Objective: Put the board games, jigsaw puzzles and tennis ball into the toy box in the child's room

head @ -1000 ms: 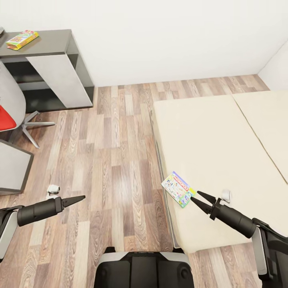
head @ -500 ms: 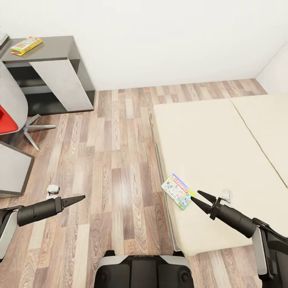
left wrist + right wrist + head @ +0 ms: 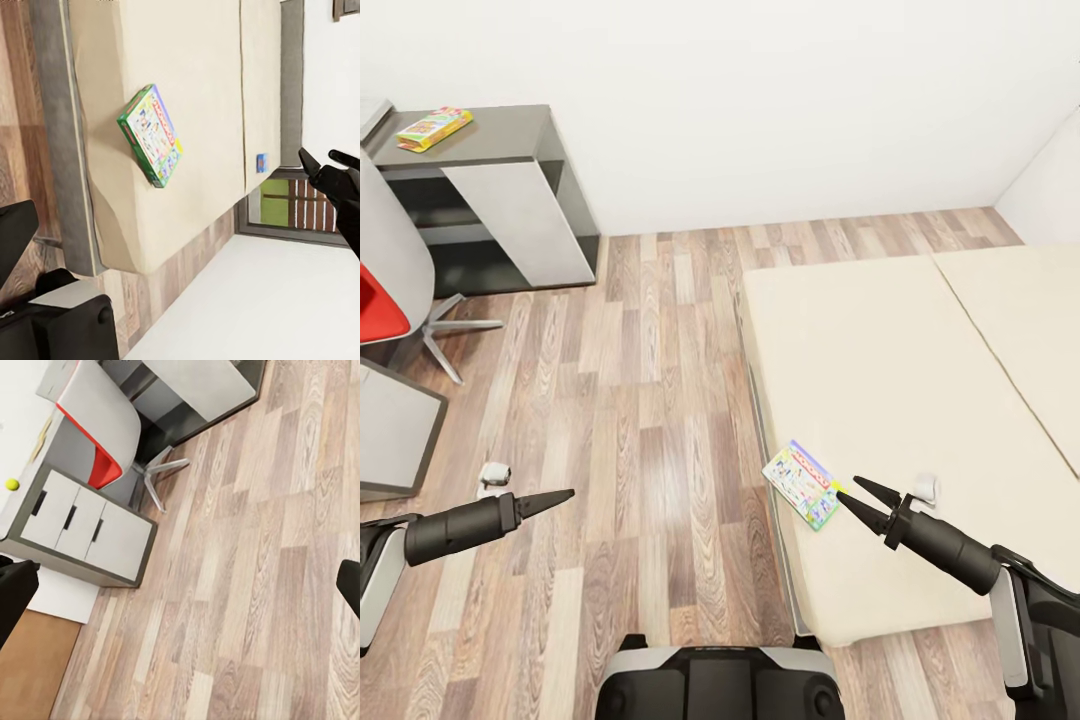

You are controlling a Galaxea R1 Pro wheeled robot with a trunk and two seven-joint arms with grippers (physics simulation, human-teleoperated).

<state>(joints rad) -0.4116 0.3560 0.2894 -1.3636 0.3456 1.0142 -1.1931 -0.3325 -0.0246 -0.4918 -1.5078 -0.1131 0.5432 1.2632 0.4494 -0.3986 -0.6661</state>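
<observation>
Camera tilted up slightly; right end effector (image 3: 857,498) spread beside board game (image 3: 805,484).

Plain white walls (image 3: 780,100) across frame top w/ a corner at upper right, wood-plank floor (image 3: 650,400) thru centre, grey & red swivel chair (image 3: 385,290) w/ metal star base at left edge, room evenly lit, no hard shadows.

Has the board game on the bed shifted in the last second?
No. The board game sits at the same spot by the bed edge; the camera moved.
</observation>
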